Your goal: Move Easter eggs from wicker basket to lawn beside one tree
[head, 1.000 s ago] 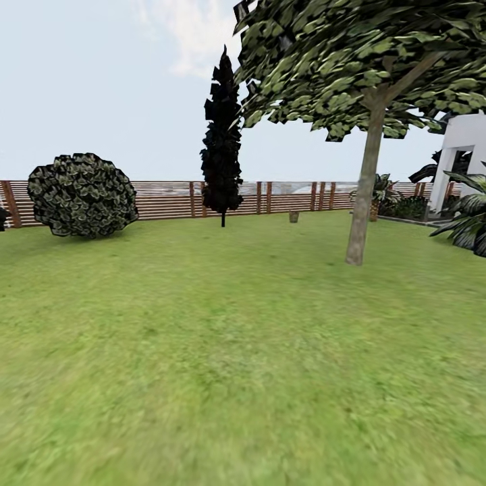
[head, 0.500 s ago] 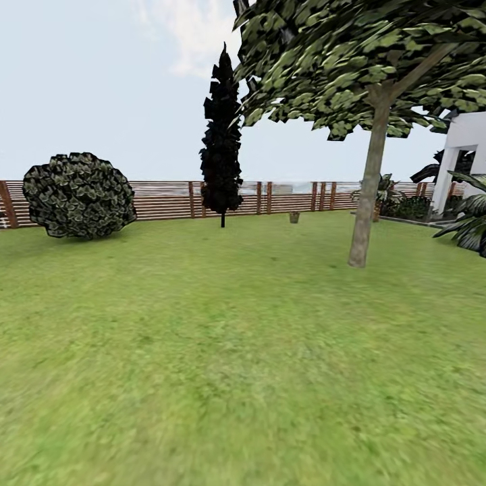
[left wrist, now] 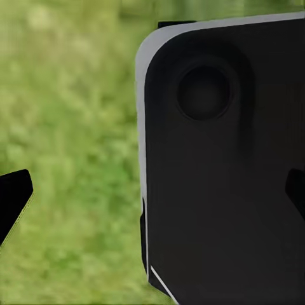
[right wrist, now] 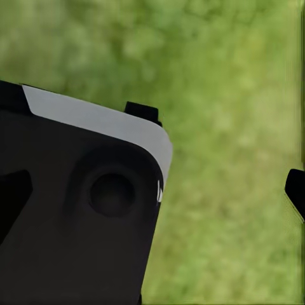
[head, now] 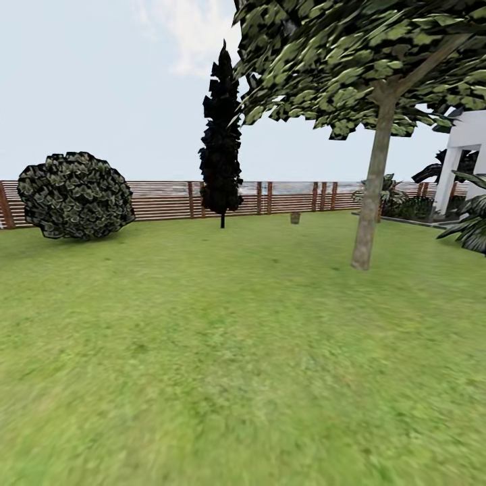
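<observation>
One small brown shape far off by the fence (head: 162, 200), probably the wicker basket (head: 295, 217), sits left of the tree (head: 370, 202). I drive straight across the lawn (head: 223, 351) toward it. Both end effectors' fingertips stand spread, holding nothing.

My left fingers (left wrist: 14, 202) show as dark tips set wide apart beside a black, grey-edged body panel (left wrist: 222, 165); my right fingers (right wrist: 296, 190) are likewise spread, gripping nothing, pointed downward.
</observation>
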{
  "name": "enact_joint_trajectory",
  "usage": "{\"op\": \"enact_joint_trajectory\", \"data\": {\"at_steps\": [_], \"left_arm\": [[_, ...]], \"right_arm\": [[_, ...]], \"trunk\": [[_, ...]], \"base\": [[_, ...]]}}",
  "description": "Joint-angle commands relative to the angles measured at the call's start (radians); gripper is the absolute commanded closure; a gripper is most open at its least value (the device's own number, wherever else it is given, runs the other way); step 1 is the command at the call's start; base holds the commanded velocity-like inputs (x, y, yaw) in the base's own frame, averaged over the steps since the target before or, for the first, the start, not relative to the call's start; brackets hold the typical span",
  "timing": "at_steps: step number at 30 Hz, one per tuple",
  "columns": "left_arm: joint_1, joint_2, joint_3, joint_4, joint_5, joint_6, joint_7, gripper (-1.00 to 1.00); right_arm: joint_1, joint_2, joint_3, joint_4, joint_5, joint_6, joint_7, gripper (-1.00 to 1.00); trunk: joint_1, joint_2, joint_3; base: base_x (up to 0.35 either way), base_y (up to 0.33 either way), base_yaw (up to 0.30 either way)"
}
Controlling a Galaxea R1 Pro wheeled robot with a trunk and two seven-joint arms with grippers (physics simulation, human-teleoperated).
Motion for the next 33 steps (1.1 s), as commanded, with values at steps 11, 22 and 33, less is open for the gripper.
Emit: {"op": "enact_joint_trajectory", "data": {"at_steps": [11, 22, 33], "left_arm": [[0.001, 0.0, -0.002, -0.002, -0.001, -0.001, 0.001, -1.0], [0.001, 0.0, -0.001, -0.002, -0.001, -0.001, 0.001, -1.0], [0.001, -0.002, -0.001, -0.001, -0.001, -0.001, 0.001, -1.0]], "right_arm": [[-0.002, 0.0, 0.005, 0.004, 0.007, -0.007, 0.0, -1.0], [-0.002, 0.0, 0.004, 0.005, 0.006, -0.007, 0.0, -1.0], [-0.002, 0.0, 0.005, 0.004, 0.008, -0.007, 0.0, -1.0]], "trunk": [[0.001, 0.0, -0.001], [0.001, 0.0, -0.001], [0.001, 0.0, -0.001]], "base": [[0.288, 0.0, 0.0], [0.288, 0.0, 0.0], [0.294, 0.0, 0.0]]}}
